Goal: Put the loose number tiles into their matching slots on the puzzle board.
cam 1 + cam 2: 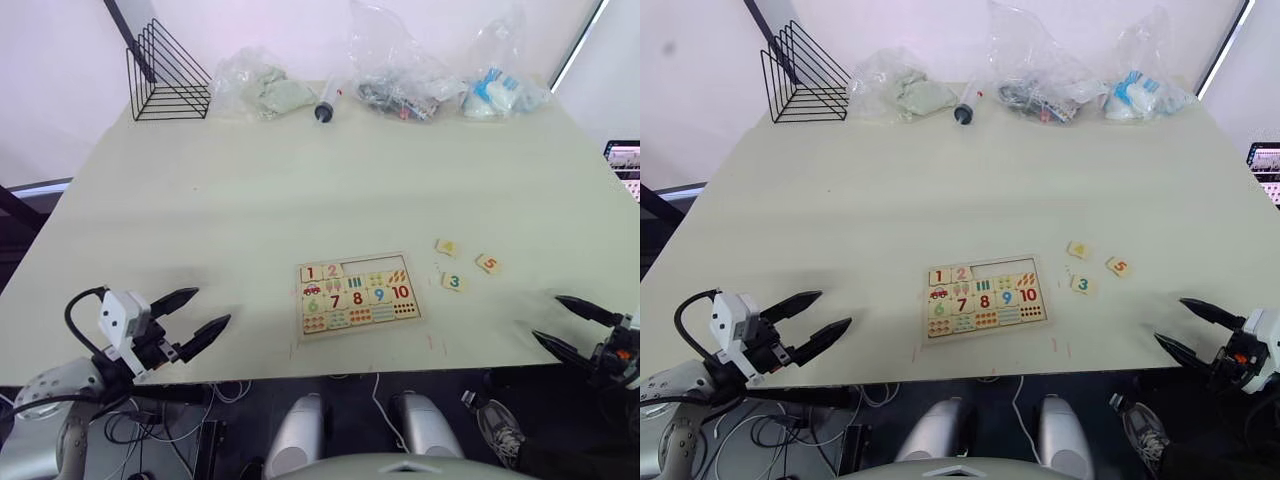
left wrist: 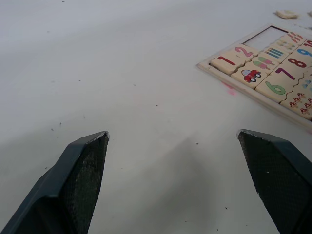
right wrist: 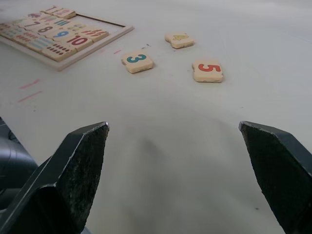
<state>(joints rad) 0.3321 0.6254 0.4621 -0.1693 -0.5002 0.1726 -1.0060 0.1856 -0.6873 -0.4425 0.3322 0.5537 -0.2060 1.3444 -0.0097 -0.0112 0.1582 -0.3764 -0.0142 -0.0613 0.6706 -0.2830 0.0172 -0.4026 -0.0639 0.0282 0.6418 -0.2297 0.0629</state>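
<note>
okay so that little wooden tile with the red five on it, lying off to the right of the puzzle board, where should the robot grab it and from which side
Judging by its pose, grip the small pale-wood tile with the red 5 by two opposite side edges, coming straight down from above with the open right gripper, the nearer one. It lies flat, face up on the pale table, so only its thin edges offer purchase, and it sits apart from the tiles marked 3 and 4.

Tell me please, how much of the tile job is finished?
Done: tiles 1 and 2 sit in the puzzle board's top row. In hand: nothing; left pincer and right pincer are open. Left: tiles 3, 4 and 5 lie on the table.
</note>
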